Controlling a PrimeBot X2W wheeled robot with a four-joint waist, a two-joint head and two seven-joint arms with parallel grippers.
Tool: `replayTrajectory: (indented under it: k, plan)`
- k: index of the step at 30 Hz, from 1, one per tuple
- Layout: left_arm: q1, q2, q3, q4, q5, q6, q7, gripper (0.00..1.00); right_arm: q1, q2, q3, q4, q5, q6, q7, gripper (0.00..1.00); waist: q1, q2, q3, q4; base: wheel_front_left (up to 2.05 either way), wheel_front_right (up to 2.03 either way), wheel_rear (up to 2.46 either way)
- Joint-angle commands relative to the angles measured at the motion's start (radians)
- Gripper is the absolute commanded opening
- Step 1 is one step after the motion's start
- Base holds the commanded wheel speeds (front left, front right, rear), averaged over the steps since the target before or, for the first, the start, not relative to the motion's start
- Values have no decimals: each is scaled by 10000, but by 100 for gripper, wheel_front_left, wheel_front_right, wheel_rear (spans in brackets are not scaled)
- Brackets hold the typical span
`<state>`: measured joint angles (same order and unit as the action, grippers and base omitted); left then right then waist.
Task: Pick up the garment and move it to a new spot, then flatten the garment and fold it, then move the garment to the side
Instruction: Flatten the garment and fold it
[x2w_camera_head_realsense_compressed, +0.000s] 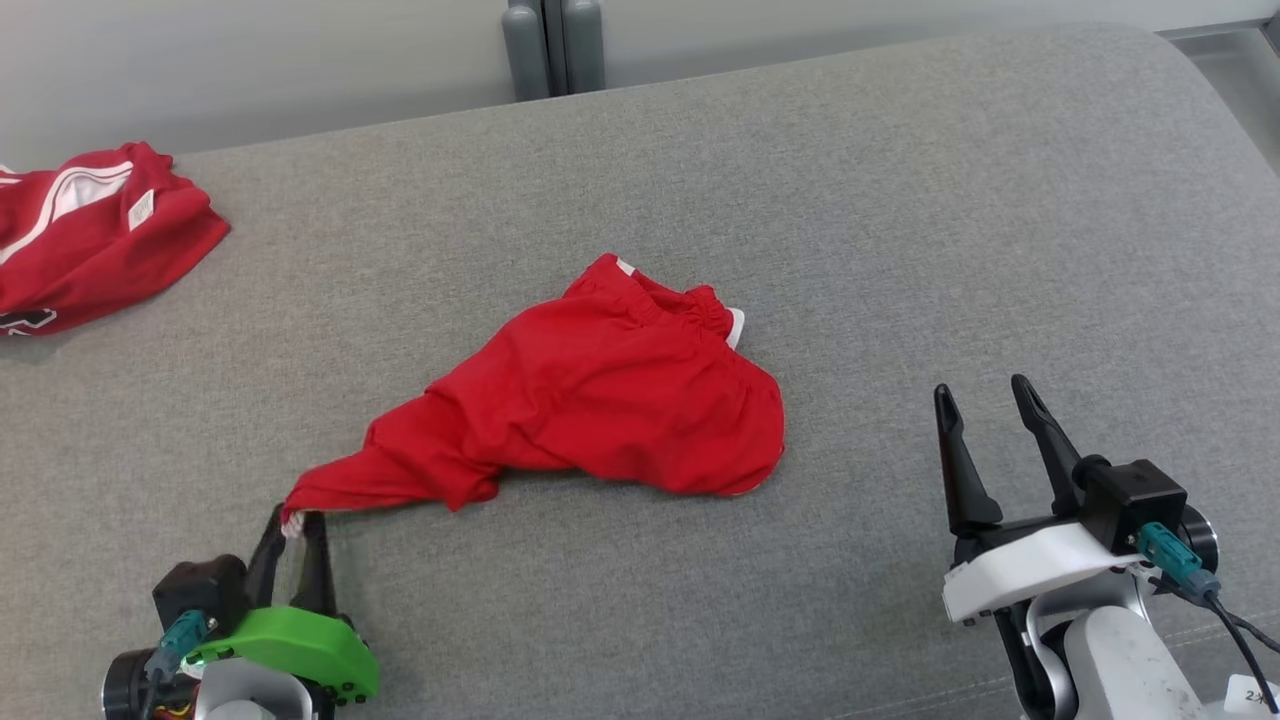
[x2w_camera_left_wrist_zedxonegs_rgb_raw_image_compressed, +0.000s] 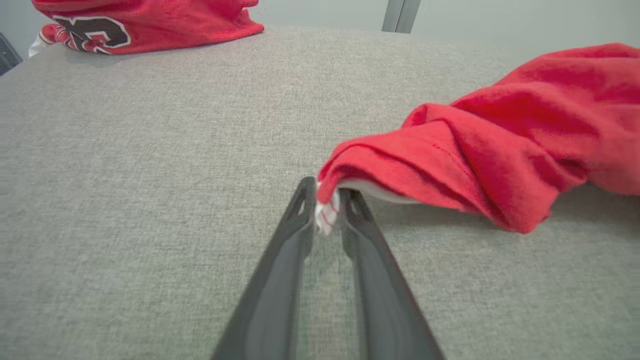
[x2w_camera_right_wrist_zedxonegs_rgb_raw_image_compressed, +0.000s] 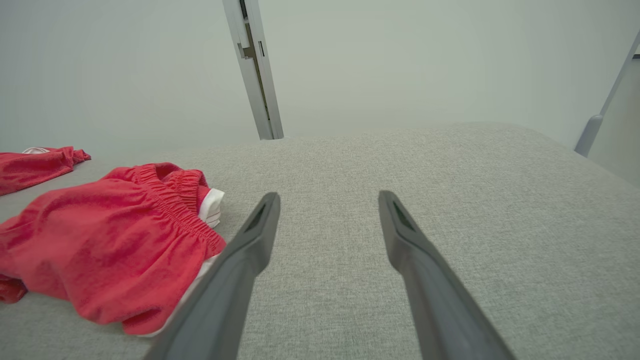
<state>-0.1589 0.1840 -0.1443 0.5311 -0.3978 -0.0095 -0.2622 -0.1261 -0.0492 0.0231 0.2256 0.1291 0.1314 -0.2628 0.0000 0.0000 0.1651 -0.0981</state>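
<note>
Head view: left gripper pinches a corner of the crumpled garment, right gripper spread wide; flattening and folding remain

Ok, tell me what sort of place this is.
Likely a test room for garment folding: a grey padded surface, a bare pale wall, and red shorts with a second red garment lying apart.

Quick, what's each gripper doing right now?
Left gripper: nearly closed, pinching a corner of the red shorts.
Right gripper: open, holding nothing.
</note>
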Motion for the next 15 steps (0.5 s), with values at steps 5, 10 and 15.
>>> replayTrajectory:
  k: [5, 10, 15]
  plan:
    - [145, -362, 365, -830, 402, -41, -31, 100, 189, -20, 31, 57, -101, -14, -31, 100, 0, 0, -192, 102, 0, 0, 0]
    - [742, -732, 676, -2101, 791, -104, -23, 100, 315, -20, 189, 104, -105, -14, -31, 100, 0, 0, -386, 311, 0, 0, 0]
    - [1130, -955, 605, -2897, 1082, -275, -24, 100, 387, -22, 303, 171, -125, -14, -31, 100, 0, 0, -470, 530, 0, 0, 0]
